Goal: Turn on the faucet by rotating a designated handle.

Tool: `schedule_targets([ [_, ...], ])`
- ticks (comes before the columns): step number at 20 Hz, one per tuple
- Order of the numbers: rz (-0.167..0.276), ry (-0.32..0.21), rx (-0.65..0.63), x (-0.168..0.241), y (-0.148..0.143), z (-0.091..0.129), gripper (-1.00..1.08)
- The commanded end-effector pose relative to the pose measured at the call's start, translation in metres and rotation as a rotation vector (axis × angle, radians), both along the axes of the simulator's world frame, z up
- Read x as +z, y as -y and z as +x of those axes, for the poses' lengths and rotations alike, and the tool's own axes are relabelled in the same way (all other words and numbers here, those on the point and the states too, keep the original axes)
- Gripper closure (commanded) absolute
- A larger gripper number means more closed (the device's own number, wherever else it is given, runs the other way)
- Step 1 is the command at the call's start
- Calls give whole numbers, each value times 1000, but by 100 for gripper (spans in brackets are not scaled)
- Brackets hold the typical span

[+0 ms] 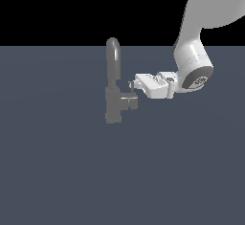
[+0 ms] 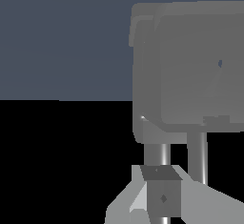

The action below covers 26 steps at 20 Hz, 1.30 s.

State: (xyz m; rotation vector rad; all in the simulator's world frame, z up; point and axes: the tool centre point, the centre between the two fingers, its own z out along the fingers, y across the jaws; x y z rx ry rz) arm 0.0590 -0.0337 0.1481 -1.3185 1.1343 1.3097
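Gripper (image 1: 132, 86) at frame centre, fingertips at handle (image 1: 130, 100) of faucet (image 1: 113, 83); jaw state: cannot tell, too small/blurred.

The faucet (image 1: 114, 87) looks like dull grey brushed metal, its arched spout (image 1: 113, 56) slightly sheened; the handle (image 1: 130, 101) just beyond the jaws is darker, matt. The gripper (image 1: 131, 86) is smooth glossy white plastic

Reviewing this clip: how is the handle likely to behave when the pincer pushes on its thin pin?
The handle is a short stub on the faucet, so it probably pivots rather than slides. Its upright pin looks thin and smooth, so the pincer beside it could slip off. The blocky body seems unlikely to tip.
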Motion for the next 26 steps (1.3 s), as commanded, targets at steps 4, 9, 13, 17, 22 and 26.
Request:
schedule_targets([
  [4,1,-2,3,3,2,-14,108],
  [9,2,-1,2,6,4,-26,108],
  [13,-2,10,-2,8,4,-25,108],
  [17,-1,7,-1,0,6,-39,108],
  [22,0,3,0,-10,8,-56,108],
  [26,1,0,2,-18,11,-71,108],
])
